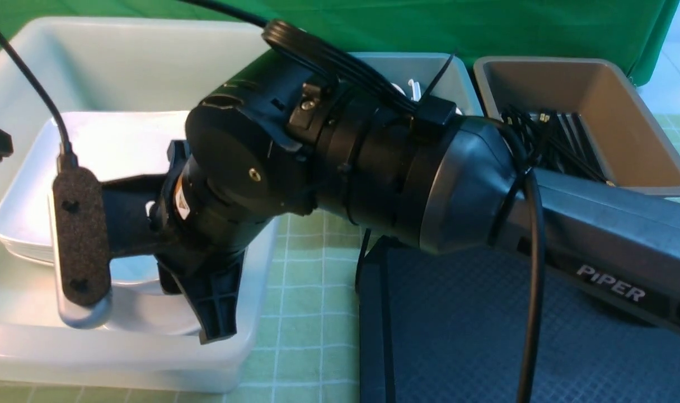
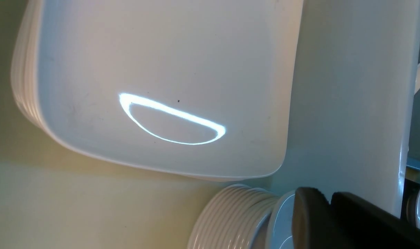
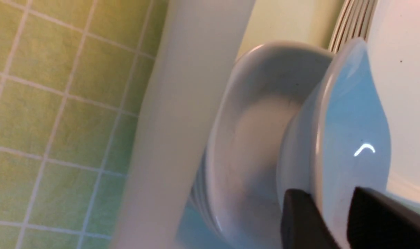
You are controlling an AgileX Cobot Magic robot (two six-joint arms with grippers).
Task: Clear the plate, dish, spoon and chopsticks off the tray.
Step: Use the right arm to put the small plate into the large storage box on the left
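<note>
Gleaming white plate (image 2: 161,62), tiny dark speck (image 2: 178,101)

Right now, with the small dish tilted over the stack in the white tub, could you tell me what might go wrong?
1. The small dish hangs tilted, its rim between the fingers of the right gripper; let go like this, it could land crooked on the dish stack and chip.
2. Its rim is close to the plate; a sideways swing might knock it.

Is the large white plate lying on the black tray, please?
No, in the front view the plate lies inside the pale tub, well apart from the tray.
</note>
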